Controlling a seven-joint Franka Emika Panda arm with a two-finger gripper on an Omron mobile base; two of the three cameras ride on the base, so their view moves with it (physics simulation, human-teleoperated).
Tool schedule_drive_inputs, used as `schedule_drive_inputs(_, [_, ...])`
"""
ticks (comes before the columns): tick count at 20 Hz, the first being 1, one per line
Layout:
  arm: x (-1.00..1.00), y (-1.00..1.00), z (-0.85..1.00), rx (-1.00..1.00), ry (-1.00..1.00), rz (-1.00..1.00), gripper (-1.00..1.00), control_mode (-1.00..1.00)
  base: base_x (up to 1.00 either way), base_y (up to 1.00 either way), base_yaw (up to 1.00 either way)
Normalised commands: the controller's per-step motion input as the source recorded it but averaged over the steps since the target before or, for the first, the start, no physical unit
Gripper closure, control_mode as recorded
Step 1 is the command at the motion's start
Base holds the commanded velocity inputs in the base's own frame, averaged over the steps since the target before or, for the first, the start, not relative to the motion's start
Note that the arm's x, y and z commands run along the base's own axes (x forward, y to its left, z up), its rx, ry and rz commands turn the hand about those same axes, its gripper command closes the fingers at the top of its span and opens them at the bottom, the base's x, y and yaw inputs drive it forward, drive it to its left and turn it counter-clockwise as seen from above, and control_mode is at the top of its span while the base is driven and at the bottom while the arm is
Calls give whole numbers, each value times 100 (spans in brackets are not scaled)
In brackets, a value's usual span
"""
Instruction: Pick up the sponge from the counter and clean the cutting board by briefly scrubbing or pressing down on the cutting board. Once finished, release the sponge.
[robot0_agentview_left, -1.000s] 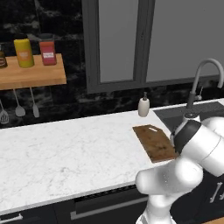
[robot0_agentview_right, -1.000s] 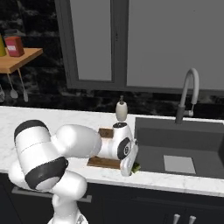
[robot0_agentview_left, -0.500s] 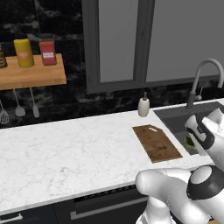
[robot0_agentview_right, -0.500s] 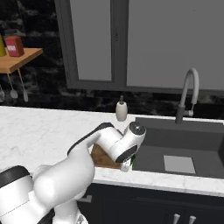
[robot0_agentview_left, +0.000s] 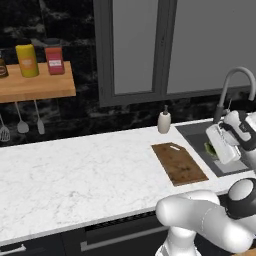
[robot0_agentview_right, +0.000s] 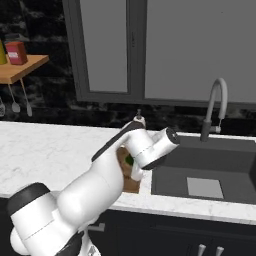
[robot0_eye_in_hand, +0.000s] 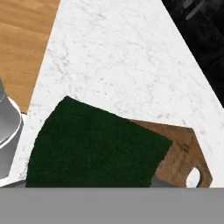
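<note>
Spread beneath the cutting board (robot0_agentview_left: 179, 163) as bearing surface: white marble counter (robot0_agentview_left: 75, 175). Laid flat with a bare top, presumably ready for scrubbing: the board itself. Poised just right of the board, on its sink side: gripper (robot0_agentview_left: 216, 146), jaws pinched on the sponge (robot0_eye_in_hand: 96, 148). Held above board level, dark green face toward the hand camera, apparently for carrying over the wood; not yet pressed down.

One sponge (robot0_eye_in_hand: 94, 146), one cutting board (robot0_agentview_left: 179, 163), three jars (robot0_agentview_left: 28, 60), one soap dispenser (robot0_agentview_left: 164, 121).
</note>
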Motion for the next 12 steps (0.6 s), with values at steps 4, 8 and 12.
schedule_drive_inputs(4, [0,70,-12,0,18,0,100,-100,0,0,0])
schedule_drive_inputs(8, [-1,77,-22,-10,21,0,100,-100,0,0,0])
schedule_drive_inputs(12, [-19,54,-32,-17,5,-3,100,-100,0,0,0])
